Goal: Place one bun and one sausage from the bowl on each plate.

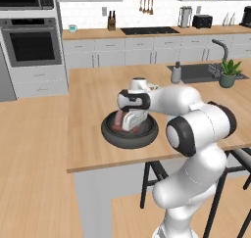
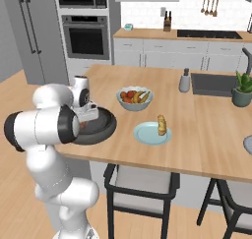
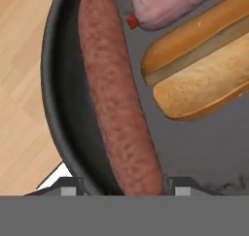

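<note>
My pincer (image 3: 121, 185) sits down in the dark bowl (image 3: 53, 84) at the desk's near edge, part-open, tips either side of a reddish-brown sausage (image 3: 119, 99). It lies against the wall; a tip may snag the rim, or the sausage could roll free.

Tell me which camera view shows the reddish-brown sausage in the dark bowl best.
The hand view: the sausage runs lengthwise along the bowl wall, its near end between the gripper tips, beside a bun. In the left base view the hand covers most of it, leaving just a reddish patch. In the right base view the arm hides it.
</note>
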{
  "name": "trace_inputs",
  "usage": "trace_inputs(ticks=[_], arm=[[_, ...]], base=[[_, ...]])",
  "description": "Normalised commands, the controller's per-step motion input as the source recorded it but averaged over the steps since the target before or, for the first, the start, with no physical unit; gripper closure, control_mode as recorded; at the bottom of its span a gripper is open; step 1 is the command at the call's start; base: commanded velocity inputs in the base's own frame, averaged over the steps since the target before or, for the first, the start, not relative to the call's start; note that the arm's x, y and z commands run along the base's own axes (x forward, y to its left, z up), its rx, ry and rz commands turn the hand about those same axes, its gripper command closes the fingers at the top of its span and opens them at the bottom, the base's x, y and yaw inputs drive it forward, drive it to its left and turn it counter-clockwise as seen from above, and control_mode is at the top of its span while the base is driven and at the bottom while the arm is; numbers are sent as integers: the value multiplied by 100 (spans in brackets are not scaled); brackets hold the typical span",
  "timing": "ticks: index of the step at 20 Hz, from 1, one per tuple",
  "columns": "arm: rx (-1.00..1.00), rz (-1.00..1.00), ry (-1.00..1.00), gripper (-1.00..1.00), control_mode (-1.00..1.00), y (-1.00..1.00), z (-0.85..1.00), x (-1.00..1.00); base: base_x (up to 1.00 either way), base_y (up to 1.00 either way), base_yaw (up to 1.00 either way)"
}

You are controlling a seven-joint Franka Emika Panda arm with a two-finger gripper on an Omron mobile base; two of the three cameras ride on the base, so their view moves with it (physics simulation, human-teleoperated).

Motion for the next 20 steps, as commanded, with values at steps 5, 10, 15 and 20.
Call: trace_inputs(ticks=[5, 10, 15, 20], arm=[[0, 0, 0, 100, -100, 0, -12, -52], [0, 1, -3, 100, -100, 0, 59, -50], [0, 1, -2, 100, -100, 0, 96, -4], [-3, -6, 0, 100, -100, -50, 51, 18]], base=[[0, 0, 0], [0, 0, 0], [0, 0, 0], [0, 0, 0]])
